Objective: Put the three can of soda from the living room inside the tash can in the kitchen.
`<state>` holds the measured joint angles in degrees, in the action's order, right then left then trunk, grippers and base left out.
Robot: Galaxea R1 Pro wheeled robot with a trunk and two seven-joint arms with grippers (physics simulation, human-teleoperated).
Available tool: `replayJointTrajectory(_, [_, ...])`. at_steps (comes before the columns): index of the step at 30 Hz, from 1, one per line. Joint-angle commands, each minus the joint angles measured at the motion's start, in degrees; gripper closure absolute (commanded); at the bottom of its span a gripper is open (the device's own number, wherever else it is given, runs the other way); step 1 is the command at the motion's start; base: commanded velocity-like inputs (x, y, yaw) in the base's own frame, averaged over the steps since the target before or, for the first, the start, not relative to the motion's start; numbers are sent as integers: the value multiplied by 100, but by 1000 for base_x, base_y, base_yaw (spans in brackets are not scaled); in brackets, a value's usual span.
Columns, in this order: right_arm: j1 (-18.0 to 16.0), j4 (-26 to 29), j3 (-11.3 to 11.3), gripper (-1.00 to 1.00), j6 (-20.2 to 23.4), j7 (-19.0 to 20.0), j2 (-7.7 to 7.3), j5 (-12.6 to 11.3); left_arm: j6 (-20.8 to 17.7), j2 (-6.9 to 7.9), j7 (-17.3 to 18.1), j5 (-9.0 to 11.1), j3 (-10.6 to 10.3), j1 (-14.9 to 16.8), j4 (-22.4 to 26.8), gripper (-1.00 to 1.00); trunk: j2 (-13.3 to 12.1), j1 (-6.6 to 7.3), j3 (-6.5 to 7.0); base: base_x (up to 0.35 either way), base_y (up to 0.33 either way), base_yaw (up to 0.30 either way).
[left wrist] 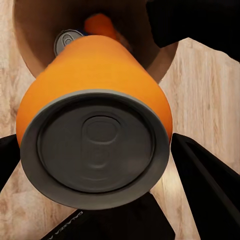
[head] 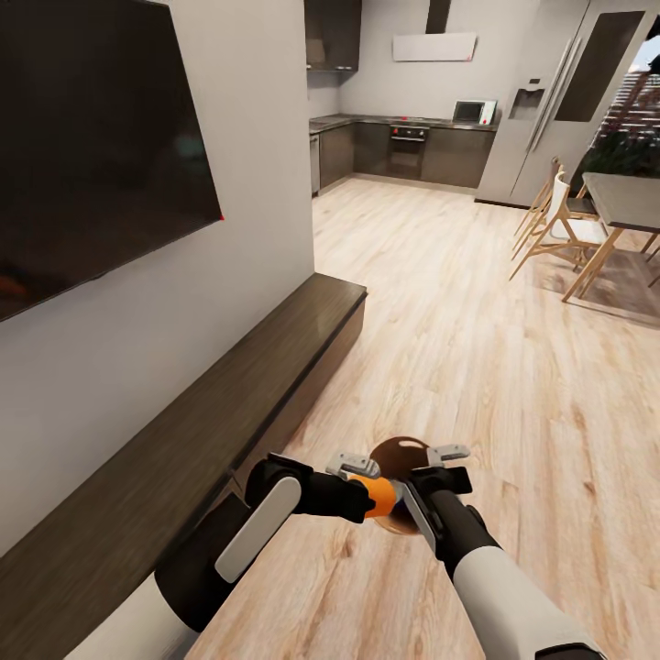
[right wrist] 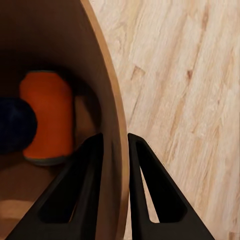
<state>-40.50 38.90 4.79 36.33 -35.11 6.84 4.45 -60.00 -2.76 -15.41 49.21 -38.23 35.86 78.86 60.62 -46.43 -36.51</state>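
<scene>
My left gripper (head: 369, 484) is shut on a bright orange can of soda (head: 379, 496), whose dark grey top (left wrist: 96, 145) faces the left wrist camera. The can hangs at the rim of the tash can (head: 401, 456), a round bin that is brown inside. My right gripper (head: 434, 467) is shut on the bin's wall (right wrist: 111, 105), one finger inside and one outside. Inside the bin lie a second orange can (right wrist: 47, 116) and a dark blue can (right wrist: 14, 125). The kitchen (head: 412, 137), with dark cabinets and an oven, lies ahead at the far end of the room.
A long low dark bench (head: 211, 412) and a wall TV (head: 92, 147) run along my left. A dining table (head: 628, 197) with wooden chairs (head: 559, 225) stands at the right. A steel fridge (head: 559, 101) stands beside the kitchen cabinets. Wooden floor stretches toward the kitchen.
</scene>
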Motion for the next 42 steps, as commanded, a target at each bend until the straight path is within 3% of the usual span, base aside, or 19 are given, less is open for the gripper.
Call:
replayJointTrajectory(1, [-1,4,-2,100,17,192,-2,45,0,0,3,1,0,0,2,100,0,0,0,0,0,0])
replayJointTrajectory(6, [0,9,-9,100,54,824,-16,80,0,-3,3,1,0,0,4,100,0,0,0,0,0,0])
replayJointTrajectory(9, [1,11,-4,100,63,955,-14,87,0,0,3,1,0,0,1,100,0,0,0,0,0,0])
replayJointTrajectory(22, [7,12,7,100,67,1099,-15,85,0,3,5,1,0,0,-2,100,0,0,0,0,0,0])
replayJointTrajectory(26, [7,12,13,100,72,1511,-20,93,0,4,4,-1,0,0,-9,100,0,0,0,0,0,0])
replayJointTrajectory(34, [16,12,333,100,82,1727,-17,89,0,-8,2,-19,0,0,-31,100,0,0,0,0,0,0])
replayJointTrajectory(38, [16,12,376,100,81,1740,-16,84,0,-11,-1,-23,0,0,-36,100,0,0,0,0,0,0])
replayJointTrajectory(42, [16,14,386,100,81,1743,-16,83,232,-13,-40,-30,-3,0,-100,100,0,0,0,0,0,0])
